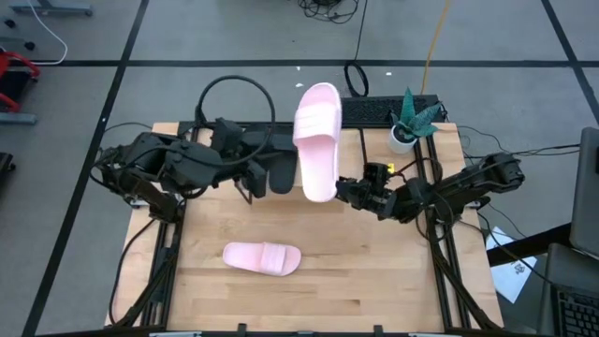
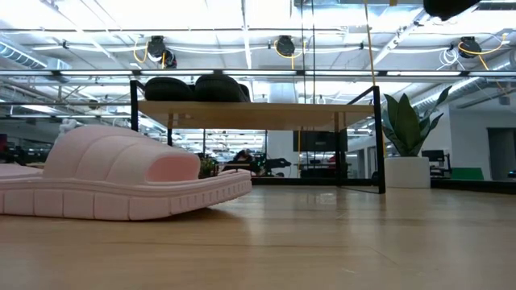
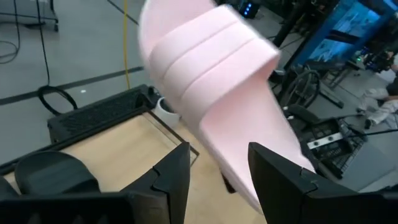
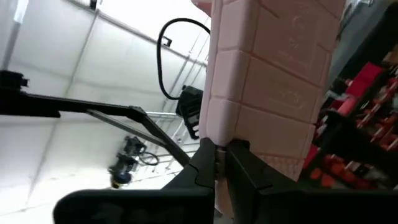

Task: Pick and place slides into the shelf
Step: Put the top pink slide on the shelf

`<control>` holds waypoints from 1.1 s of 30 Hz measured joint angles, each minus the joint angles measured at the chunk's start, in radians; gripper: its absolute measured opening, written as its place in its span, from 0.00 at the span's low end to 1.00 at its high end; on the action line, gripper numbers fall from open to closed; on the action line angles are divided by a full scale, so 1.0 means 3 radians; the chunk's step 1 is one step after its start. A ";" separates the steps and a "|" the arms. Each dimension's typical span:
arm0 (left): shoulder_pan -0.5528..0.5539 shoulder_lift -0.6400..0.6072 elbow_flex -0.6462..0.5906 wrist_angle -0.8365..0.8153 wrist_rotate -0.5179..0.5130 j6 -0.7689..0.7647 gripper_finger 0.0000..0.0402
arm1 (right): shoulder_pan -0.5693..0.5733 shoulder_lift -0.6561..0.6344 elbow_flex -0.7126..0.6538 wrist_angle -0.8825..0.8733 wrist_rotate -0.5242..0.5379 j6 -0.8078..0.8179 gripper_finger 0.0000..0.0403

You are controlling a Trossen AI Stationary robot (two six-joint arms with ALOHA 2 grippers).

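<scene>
One pale pink slide (image 1: 316, 140) is held high over the table's far half, strap up, toe toward the far edge. My right gripper (image 1: 344, 190) is shut on its near end. My left gripper (image 1: 255, 180) hangs open to the slide's left. In its wrist view the fingers (image 3: 177, 180) stand short of the slide (image 3: 217, 81) and touch nothing. The second pink slide (image 1: 262, 257) lies sole down on the tabletop. Two black slides (image 2: 193, 87) rest on the shelf's top board (image 2: 258, 105); the high view shows them (image 1: 279, 170) partly under the raised slide. My right gripper pinches the raised pink slide between its two fingers (image 4: 242, 165) at the side edge of the sole (image 4: 227, 134), near the heel end. The fingers come slanting upward from the table's right. The slide is lifted clear and reaches away from the gripper toward the far edge.
A potted plant (image 1: 410, 126) in a white pot stands at the table's far right corner, beside the shelf's right legs (image 2: 376, 141). A dark keyboard-like slab (image 1: 388, 110) lies beyond the far edge. Bare wood (image 1: 374, 271) fills the near right of the tabletop.
</scene>
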 joint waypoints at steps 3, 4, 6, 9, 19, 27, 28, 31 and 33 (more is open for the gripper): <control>-0.0012 0.0001 0.0000 -0.0017 0.0037 -0.0027 0.40 | -0.0009 0.0121 0.0000 0.0223 -0.0049 0.0166 0.02; -0.0025 0.0001 -0.0001 -0.0052 0.0033 -0.0060 0.40 | -0.0009 0.0142 0.0000 0.0235 -0.0052 0.0202 0.02; -0.0044 0.0001 0.0000 -0.0147 0.0010 -0.0163 0.40 | -0.0008 0.0148 0.0000 0.0235 -0.0052 0.0255 0.02; -0.0053 0.0001 -0.0001 -0.0261 0.0009 -0.0314 0.40 | 0.0018 0.0148 0.0009 0.0237 -0.0051 0.0246 0.02; 0.0041 0.0006 -0.0001 0.0115 0.0194 -0.0490 0.40 | 0.0016 0.0111 0.0171 0.0239 -0.0321 0.0131 0.02; 0.0061 0.0148 -0.0003 0.0605 0.0512 -0.0378 0.40 | 0.0014 0.0108 0.0285 0.0242 -0.0508 0.0094 0.01; 0.0050 0.0174 -0.0004 0.0632 0.0539 -0.0382 0.40 | 0.0014 0.0108 0.0291 0.0244 -0.0506 0.0092 0.01; 0.0026 0.0255 0.0001 0.0763 0.0548 -0.0386 0.40 | -0.0015 0.0105 0.0291 0.0244 -0.0516 0.0090 0.01; -0.0012 0.0273 -0.0006 0.0714 0.0548 -0.0410 0.40 | -0.0034 0.0105 0.0291 0.0244 -0.0523 0.0091 0.01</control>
